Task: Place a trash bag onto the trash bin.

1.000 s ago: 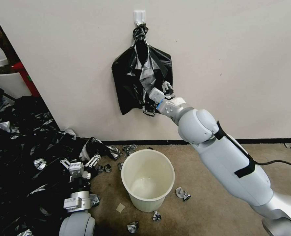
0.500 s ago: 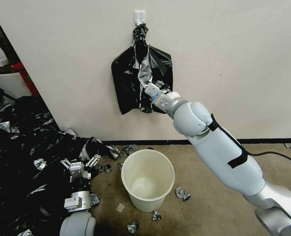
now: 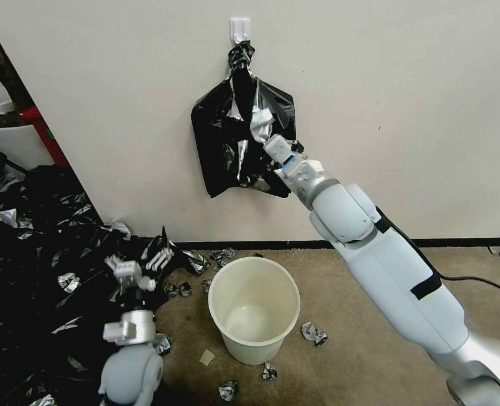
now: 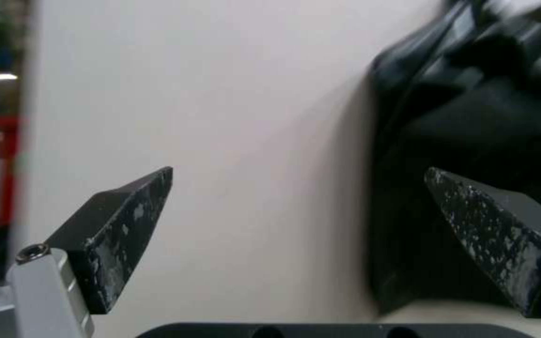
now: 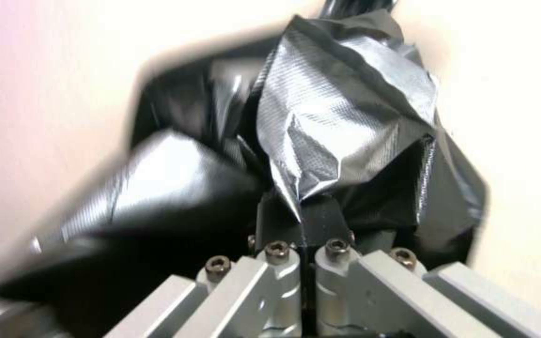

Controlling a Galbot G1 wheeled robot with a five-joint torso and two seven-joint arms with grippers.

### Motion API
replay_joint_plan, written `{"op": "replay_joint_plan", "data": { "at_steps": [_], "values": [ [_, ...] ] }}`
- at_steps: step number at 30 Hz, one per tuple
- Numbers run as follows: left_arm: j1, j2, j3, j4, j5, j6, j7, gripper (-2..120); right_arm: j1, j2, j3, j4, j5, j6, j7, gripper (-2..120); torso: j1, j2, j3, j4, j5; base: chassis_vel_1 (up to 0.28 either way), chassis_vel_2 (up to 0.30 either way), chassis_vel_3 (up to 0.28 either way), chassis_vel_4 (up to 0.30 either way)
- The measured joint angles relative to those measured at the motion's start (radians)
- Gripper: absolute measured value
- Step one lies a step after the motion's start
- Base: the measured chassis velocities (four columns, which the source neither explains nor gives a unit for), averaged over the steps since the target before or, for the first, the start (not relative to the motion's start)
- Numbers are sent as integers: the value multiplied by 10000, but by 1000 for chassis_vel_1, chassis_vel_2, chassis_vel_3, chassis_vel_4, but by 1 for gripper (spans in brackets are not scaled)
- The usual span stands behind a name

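Since the earlier frame, the right gripper shifted up the hanging stack, clamped on one trash bag fold; the left gripper, jaws spread, rose beside the trash bin. Pulling steadily outward should free a single layer without dragging its neighbours.

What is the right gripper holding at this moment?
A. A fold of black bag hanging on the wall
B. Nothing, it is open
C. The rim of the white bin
A: the right gripper is shut on a glossy fold of the trash bag hanging on the wall.
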Motion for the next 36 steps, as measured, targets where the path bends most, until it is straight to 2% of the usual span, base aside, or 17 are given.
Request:
{"op": "replay_joint_plan", "data": {
  "at_steps": [2, 4, 5, 7, 9, 10, 12, 13, 14, 16, 17, 19, 21, 23, 30, 34, 36],
  "values": [
    [-822, 1411, 337, -13, -1104, 47, 447, 100, -235, 1, 8, -57, 1648, 1164, 626, 0, 1, 0, 0, -1, -1, 0, 0, 0, 0],
    [-1700, 2823, 753, 157, -2208, 117, 905, 100, -422, 23, 35, -167, 2602, 1950, 893, 0, 0, 0, 0, -1, 2, 0, 0, 0, 0],
    [-1700, 2823, 753, 157, -2208, 117, 905, 100, -422, 23, 35, -167, 2602, 1950, 893, 0, 0, 0, 0, -1, 2, 0, 0, 0, 0],
    [-2935, 3956, 1511, 491, -3271, 362, 1202, 100, -593, 103, 99, -337, 2897, 2441, 903, 0, 1, 0, 1, 2, -1, 0, 0, 0, 0],
    [-4425, 4672, 2475, 755, -4077, 761, 1426, 100, -719, 200, 192, -439, 2910, 2659, 850, 0, 0, 0, 1, 2, 0, 0, 0, 0, 0],
    [-4425, 4672, 2475, 755, -4077, 761, 1426, 100, -719, 200, 192, -439, 2910, 2659, 850, 0, 0, 0, 1, 2, 0, 0, 0, 0, 0],
    [-5912, 5146, 3664, 1063, -4515, 1098, 1701, 100, -806, 307, 295, -489, 2879, 2753, 792, 0, 1, 0, 0, -6, 7, 0, 0, 0, 0],
    [-5912, 5146, 3664, 1063, -4515, 1098, 1701, 100, -806, 307, 295, -489, 2879, 2753, 792, 0, 1, 0, 0, -6, 7, 0, 0, 0, 0],
    [-6361, 5264, 4048, 1197, -4607, 1222, 1834, 100, -819, 325, 331, -498, 2866, 2776, 773, 0, 1, 0, 1, -5, 6, 0, 0, 0, 0],
    [-8229, 5551, 5366, 1783, -4828, 1694, 2556, 100, -843, 417, 462, -550, 2758, 2852, 635, 0, 1, 0, 1, -2, 4, 0, 0, 0, 0],
    [-8229, 5551, 5366, 1783, -4828, 1694, 2556, 100, -843, 417, 462, -550, 2758, 2852, 635, 0, 1, 0, 1, -2, 4, 0, 0, 0, 0],
    [-9519, 5539, 6255, 2351, -4822, 2024, 3041, 100, -875, 507, 561, -601, 2659, 2872, 558, 0, 1, 0, 0, -1, 3, 0, 0, 0, 0],
    [-9858, 5477, 6529, 2542, -4806, 2068, 3192, 100, -899, 551, 593, -608, 2621, 2883, 534, 0, 1, 0, 0, -2, 5, 0, 0, 0, 0],
    [-10397, 5255, 7019, 2901, -4707, 2291, 3652, 100, -962, 641, 647, -609, 2501, 2905, 494, 0, 1, -1, 1, -2, 3, 0, 0, 0, 0],
    [-10588, 4881, 7233, 3073, -3747, 3304, 4289, 100, -1000, 745, 709, -606, 2210, 2928, 429, 0, 0, -1, 0, -1, 3, 0, 0, 0, 0],
    [-10554, 4766, 7212, 3158, -3416, 3546, 4351, 99, -1016, 737, 722, -570, 2178, 2949, 412, 0, 0, -1, 0, 0, 3, 0, 0, 0, 0],
    [-10524, 4667, 7168, 3197, -3325, 3619, 4352, 93, -1050, 706, 742, -514, 2164, 2959, 400, 0, 0, -1, 0, 0, 3, 0, 0, 0, 0]
  ]
}}
